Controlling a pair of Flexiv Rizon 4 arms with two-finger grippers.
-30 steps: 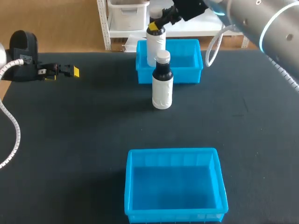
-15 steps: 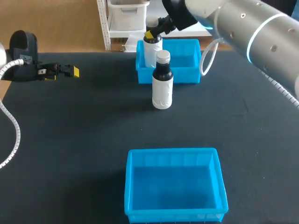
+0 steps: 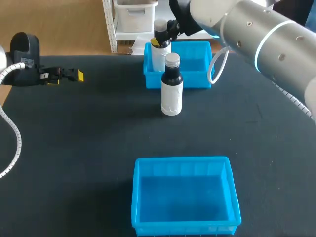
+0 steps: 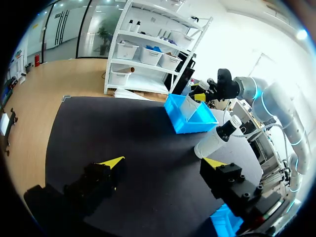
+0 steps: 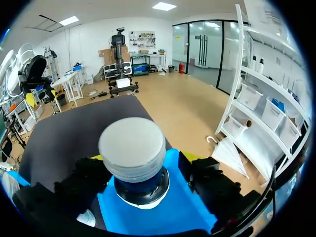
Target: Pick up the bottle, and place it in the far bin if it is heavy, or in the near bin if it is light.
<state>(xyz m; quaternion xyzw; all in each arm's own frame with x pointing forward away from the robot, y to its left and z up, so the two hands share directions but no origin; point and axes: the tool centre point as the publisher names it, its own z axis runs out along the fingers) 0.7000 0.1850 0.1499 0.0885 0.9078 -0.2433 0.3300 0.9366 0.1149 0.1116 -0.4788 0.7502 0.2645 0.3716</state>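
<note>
So the right gripper (image 3: 160, 39) is opening around the bottle (image 3: 159, 53) just under its cap, one finger each side (the right wrist view shows this best, gripper (image 5: 143, 165) around the neck, cap (image 5: 132, 143) sticking up). The bottle stands upright with its lower half already inside the far bin (image 3: 202, 45), at the bin's left end. I'd say the pick is done and it got sorted as heavy; what's left is to finish letting go.

A second bottle (image 3: 172, 89) stands on the table (image 3: 74, 148) just in front of that bin, untouched. The near bin (image 3: 182, 160) has nothing in it. The left gripper (image 3: 69, 75) sits spread open by the table's left edge.

Compared with a second ago, the bottle has slid left and sunk lower into the bin. Nothing else moved but the right arm, its gripper opening.
</note>
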